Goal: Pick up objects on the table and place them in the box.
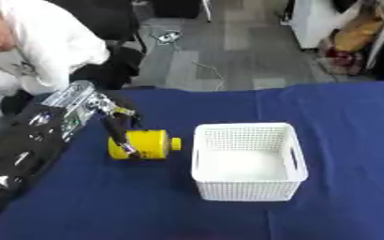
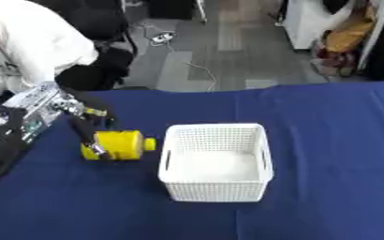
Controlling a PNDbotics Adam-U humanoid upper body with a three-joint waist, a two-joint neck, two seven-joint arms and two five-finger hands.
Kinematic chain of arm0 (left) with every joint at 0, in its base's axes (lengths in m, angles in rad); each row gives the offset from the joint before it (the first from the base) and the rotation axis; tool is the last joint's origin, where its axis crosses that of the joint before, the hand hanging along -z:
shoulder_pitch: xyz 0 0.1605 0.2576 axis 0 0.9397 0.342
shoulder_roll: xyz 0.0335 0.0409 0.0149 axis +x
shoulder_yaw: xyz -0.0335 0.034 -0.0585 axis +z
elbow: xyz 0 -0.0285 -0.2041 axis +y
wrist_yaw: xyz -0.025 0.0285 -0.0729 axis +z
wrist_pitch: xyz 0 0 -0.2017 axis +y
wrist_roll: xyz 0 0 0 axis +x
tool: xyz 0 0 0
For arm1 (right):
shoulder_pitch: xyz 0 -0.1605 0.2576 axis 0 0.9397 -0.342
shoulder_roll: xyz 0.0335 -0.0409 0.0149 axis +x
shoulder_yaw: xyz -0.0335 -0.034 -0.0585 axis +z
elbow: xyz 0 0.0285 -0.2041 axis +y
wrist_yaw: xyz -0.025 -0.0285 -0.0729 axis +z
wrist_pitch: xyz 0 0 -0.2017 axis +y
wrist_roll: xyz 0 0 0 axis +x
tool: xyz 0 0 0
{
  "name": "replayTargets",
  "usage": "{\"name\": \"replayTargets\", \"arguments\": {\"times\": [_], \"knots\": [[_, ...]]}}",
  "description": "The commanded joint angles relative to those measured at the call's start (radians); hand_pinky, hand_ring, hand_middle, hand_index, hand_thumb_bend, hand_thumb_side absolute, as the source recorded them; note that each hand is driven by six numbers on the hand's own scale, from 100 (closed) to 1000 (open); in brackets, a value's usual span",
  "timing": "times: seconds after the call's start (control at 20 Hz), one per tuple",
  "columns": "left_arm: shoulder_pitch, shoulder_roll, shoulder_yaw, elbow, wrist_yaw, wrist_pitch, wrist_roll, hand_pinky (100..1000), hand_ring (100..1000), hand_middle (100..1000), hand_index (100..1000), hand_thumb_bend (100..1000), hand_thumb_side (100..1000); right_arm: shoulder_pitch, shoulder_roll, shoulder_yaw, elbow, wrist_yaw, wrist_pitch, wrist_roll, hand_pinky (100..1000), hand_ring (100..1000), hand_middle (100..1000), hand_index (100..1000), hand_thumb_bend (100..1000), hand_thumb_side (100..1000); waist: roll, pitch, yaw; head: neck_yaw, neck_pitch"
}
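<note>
We are seeing our left hand (image 1: 117,125) curling round the yellow bottle (image 1: 144,144) beside the white basket (image 1: 248,187), which is sitting empty — nothing placed yet.

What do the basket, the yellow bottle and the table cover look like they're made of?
Basket: looks like moulded white plastic, matte, with perforated mesh walls and cut-out handles.
Yellow bottle: probably plastic, smooth with a slight sheen, with a matching cap; the left hand curls round it.
Table cover: looks like blue woven cloth, matte, with soft creases.
</note>
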Motion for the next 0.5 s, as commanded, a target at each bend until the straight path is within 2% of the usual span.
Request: {"name": "replayTargets", "arguments": {"times": [0.05, 0.5], "knots": [[-0.009, 0.016, 0.008, -0.005, -0.016, -0.088, -0.078, 713, 697, 801, 925, 897, 669, -0.022, -0.005, -0.008, -0.015, -0.001, 0.001, 0.001, 311, 393, 472, 575, 252, 895, -0.003, -0.014, 0.000, 0.009, -0.012], [-0.010, 0.012, 0.015, -0.001, -0.033, -0.093, -0.078, 714, 697, 804, 926, 872, 663, -0.027, -0.003, -0.007, -0.015, -0.001, 0.000, 0.002, 311, 393, 472, 575, 253, 897, -0.005, -0.008, -0.006, 0.009, -0.015]]}}
